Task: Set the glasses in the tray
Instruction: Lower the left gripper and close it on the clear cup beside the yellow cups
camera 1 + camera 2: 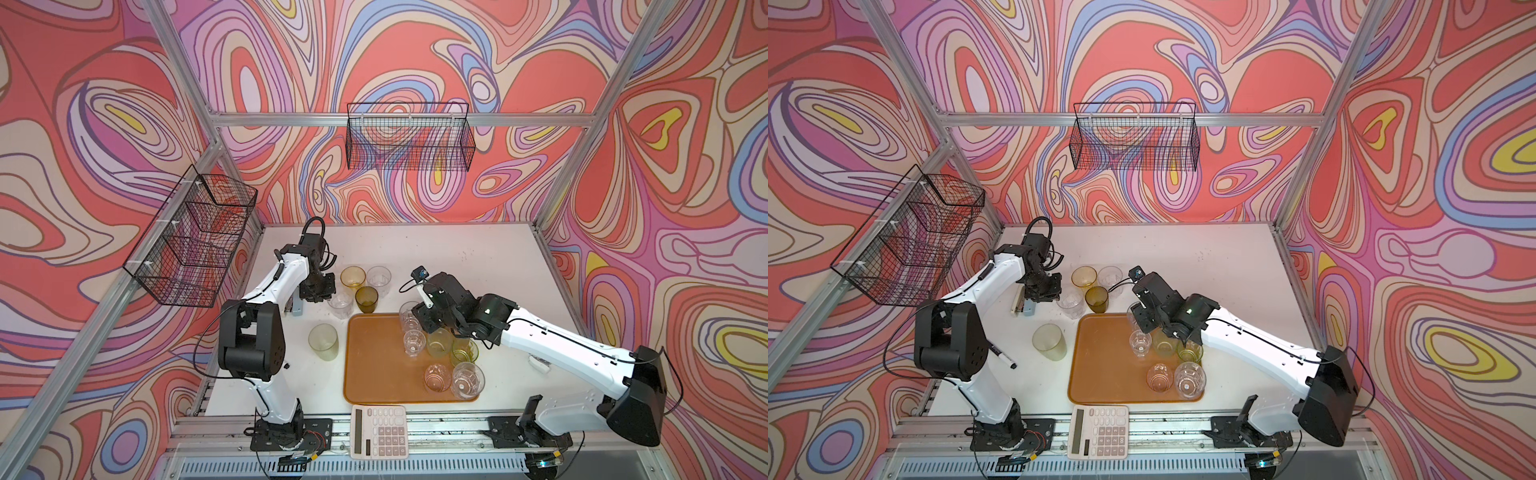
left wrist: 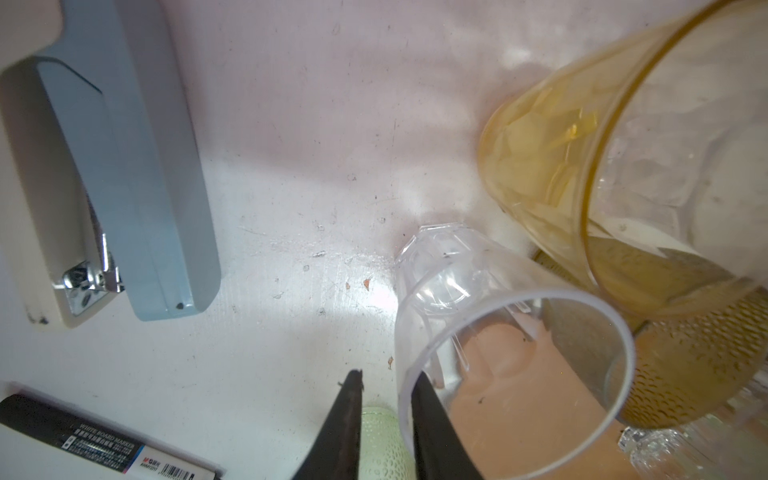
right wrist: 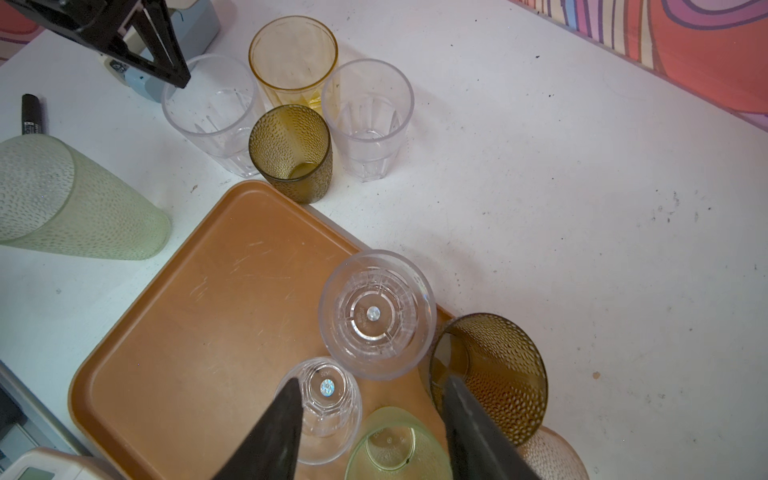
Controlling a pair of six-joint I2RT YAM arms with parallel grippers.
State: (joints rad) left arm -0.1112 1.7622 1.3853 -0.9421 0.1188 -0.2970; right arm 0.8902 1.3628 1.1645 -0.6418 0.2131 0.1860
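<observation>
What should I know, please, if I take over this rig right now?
Left gripper: open, straddling the rim of a clear glass on the table.
Right gripper: open, empty, above the tray.
Done: about six glasses stand in the tray's right half.
To do: five outside it: that clear glass, a second clear glass, amber glass, olive-brown glass, pale green glass.

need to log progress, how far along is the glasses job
Done: at least six glasses stand in the tray. In hand: the left gripper straddles the rim of a clear glass on the table, not clearly clamped; the right gripper hangs open over the tray. Left: that one plus the amber glass, second clear glass, olive-brown glass and pale green glass, all outside the tray.
</observation>
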